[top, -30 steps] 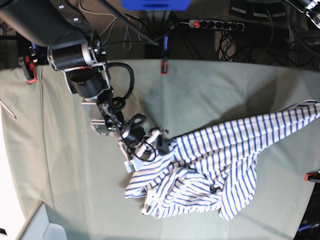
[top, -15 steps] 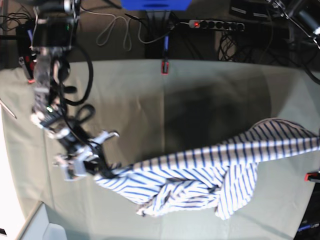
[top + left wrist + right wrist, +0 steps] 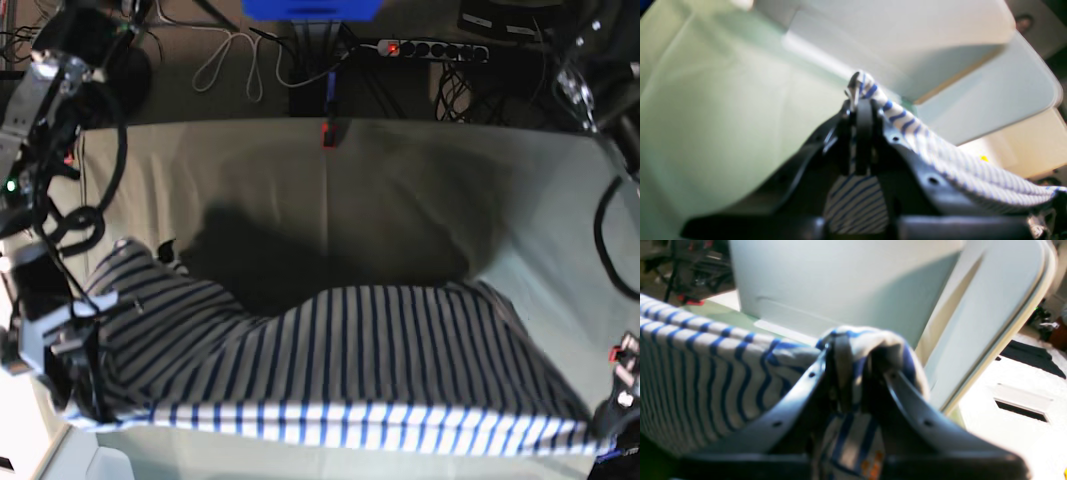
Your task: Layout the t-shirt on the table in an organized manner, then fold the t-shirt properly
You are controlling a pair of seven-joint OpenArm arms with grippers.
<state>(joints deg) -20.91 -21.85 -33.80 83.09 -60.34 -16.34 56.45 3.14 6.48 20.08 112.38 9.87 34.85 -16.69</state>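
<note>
The t-shirt (image 3: 340, 370), white with blue stripes, hangs stretched wide between my two grippers over the near part of the table (image 3: 400, 190), casting a dark shadow on it. At the near left of the base view, my right gripper (image 3: 85, 395) is shut on one end of the shirt; the right wrist view shows its fingers (image 3: 853, 353) pinching a bunched fold of t-shirt (image 3: 706, 350). My left gripper (image 3: 608, 420), low at the right edge, is shut on the other end. In the left wrist view its tips (image 3: 863, 106) clamp striped t-shirt cloth (image 3: 940, 156).
A red clamp (image 3: 327, 133) sits at the table's far edge and another (image 3: 625, 350) at the right edge. A pale bin (image 3: 90, 460) stands off the near left corner and fills both wrist views (image 3: 940, 50). Cables and a power strip (image 3: 430, 48) lie behind the table.
The shirt went from a bunched heap at centre-right to a wide stretched sheet. The right gripper closed on it and pulled to the near left; the left end came up and to the near right.
</note>
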